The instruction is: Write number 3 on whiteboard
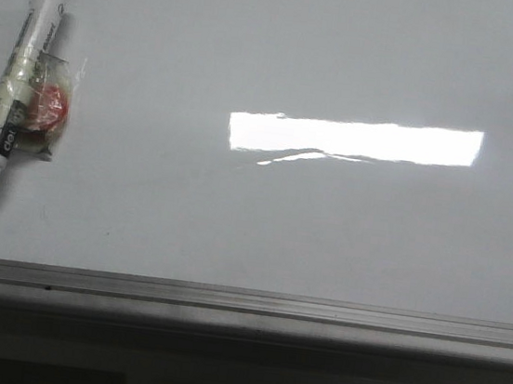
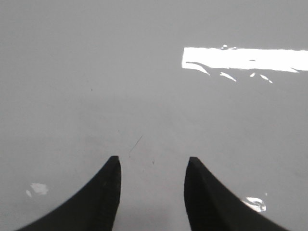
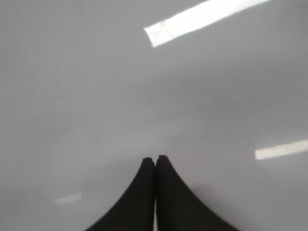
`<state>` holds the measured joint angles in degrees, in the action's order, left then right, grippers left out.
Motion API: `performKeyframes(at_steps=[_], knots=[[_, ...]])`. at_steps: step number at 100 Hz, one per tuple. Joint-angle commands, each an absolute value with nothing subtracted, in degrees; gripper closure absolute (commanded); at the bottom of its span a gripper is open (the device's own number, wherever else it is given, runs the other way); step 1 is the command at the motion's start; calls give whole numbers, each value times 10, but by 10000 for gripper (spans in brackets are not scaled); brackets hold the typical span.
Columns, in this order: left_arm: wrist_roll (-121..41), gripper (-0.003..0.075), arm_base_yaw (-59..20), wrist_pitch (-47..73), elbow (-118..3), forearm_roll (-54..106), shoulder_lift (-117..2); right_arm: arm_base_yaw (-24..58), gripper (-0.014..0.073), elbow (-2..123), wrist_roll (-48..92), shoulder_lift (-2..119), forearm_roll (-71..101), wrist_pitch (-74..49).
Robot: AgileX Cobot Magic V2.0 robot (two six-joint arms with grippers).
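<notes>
- The marker lies uncapped on the whiteboard, outside both my wrist views; no 3 is drawn yet.
- It looks light, stiff and slick, so I would grip mid-barrel, by the taped red lump.
- My left gripper is spread with nothing in it; my right gripper is pressed together, also holding nothing.
- The board is glossy under glare, with bare room ahead of both grippers.

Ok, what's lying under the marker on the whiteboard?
A small clear wrapper with something red inside lies partly under the marker, sticking out beside the barrel; the part beneath the barrel is covered. Both rest on the whiteboard, which bears no writing.
</notes>
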<state>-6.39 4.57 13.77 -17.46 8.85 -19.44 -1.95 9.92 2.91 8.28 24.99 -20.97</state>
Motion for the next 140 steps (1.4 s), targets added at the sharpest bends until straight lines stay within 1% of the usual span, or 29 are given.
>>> performKeyframes(at_steps=[1,9,20,44,56,72,119,124,126,129,131,134,135,136,139,140], knots=[[-79,409,34,61,-189,111,-211,-22,648,120,28,94,280,-174],[-85,382,-2,45,-189,128,-218,-22,648,120,28,94,281,-171],[-95,337,-92,36,-189,128,-227,-22,648,120,28,94,282,-171],[-96,337,-328,28,-189,126,-276,-22,648,120,28,94,282,-171],[-95,337,-399,23,-189,132,-319,-22,648,120,28,94,282,-171],[-92,337,-430,-8,-189,162,-379,-22,648,120,28,94,282,-171],[-92,342,-430,-78,-189,190,-525,-22,648,120,28,94,282,-171],[-92,379,-430,-73,-189,199,-540,-22,648,120,28,94,282,-171],[-92,412,-430,-71,-189,206,-545,-22,648,120,28,94,282,-171],[-92,486,-430,-66,-189,212,-552,-22,648,120,28,94,282,-171],[-92,521,-430,-62,-189,214,-556,-22,648,120,28,94,282,-172],[-92,620,-430,-56,-189,214,-562,-22,648,120,28,94,282,-173],[-92,641,-430,-55,-189,214,-562,-22,648,120,28,94,282,-175],[-92,683,-430,-54,-189,214,-564,-22,648,120,28,94,282,-175],[-93,739,-430,-51,-189,212,-565,-22,648,120,28,94,282,-177],[-93,737,-430,-49,-189,212,-566,-22,648,120,28,94,282,-177]])
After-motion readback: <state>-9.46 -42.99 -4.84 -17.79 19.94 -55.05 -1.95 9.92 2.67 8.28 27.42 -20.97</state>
